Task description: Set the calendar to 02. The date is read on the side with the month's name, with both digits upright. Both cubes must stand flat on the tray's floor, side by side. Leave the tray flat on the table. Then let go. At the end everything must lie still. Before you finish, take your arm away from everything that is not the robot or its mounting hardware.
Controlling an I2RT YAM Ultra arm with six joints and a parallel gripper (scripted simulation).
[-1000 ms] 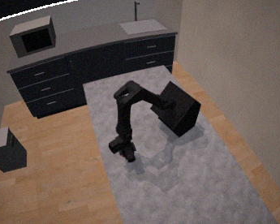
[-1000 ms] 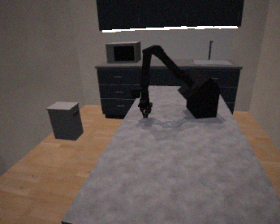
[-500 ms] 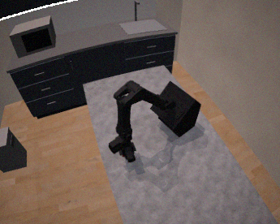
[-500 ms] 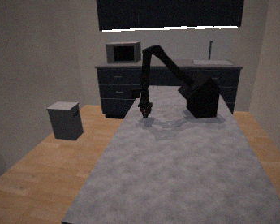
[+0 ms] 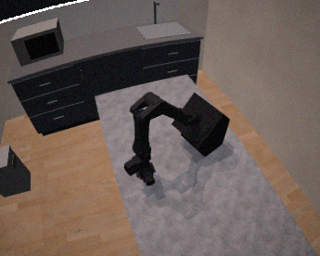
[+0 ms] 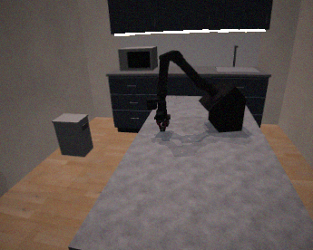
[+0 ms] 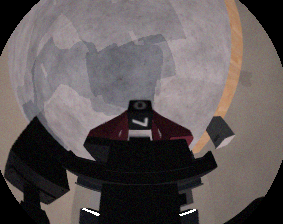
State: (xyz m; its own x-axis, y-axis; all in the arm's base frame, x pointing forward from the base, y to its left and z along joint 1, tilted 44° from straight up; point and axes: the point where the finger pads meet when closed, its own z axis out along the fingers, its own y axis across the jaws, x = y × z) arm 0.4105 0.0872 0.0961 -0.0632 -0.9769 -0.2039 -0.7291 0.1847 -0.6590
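And there's the arm (image 5: 141,132) (image 6: 162,86), arching up from the big black block (image 5: 206,127) (image 6: 228,110) and dropping its far end over the pale counter (image 5: 225,204) (image 6: 189,195) (image 7: 202,60), right by the long edge on the bin's side! Down at the tip, the jaws (image 5: 146,178) (image 6: 161,127) point at the surface, and look at the wrist view: they're clamped on a small black cube (image 7: 140,114), one dark red fingertip pressed to each side. That's the calendar piece, folks, caught between the fingers, with a white figure like a 7 tipped over on its face and a grey ring on the end beyond it. Whether its underside touches the counter, I cannot tell. Shadows spread across the mottled grey top around it. Off to the side, the grey bin (image 5: 9,172) (image 6: 73,134) (image 7: 220,132) stands on the wooden floor (image 5: 72,185) (image 6: 80,181) (image 7: 236,55), well apart from the counter, while the dark drawers (image 5: 49,99) (image 6: 133,101) line the back wall, microwave (image 5: 37,42) (image 6: 138,59) sitting on top
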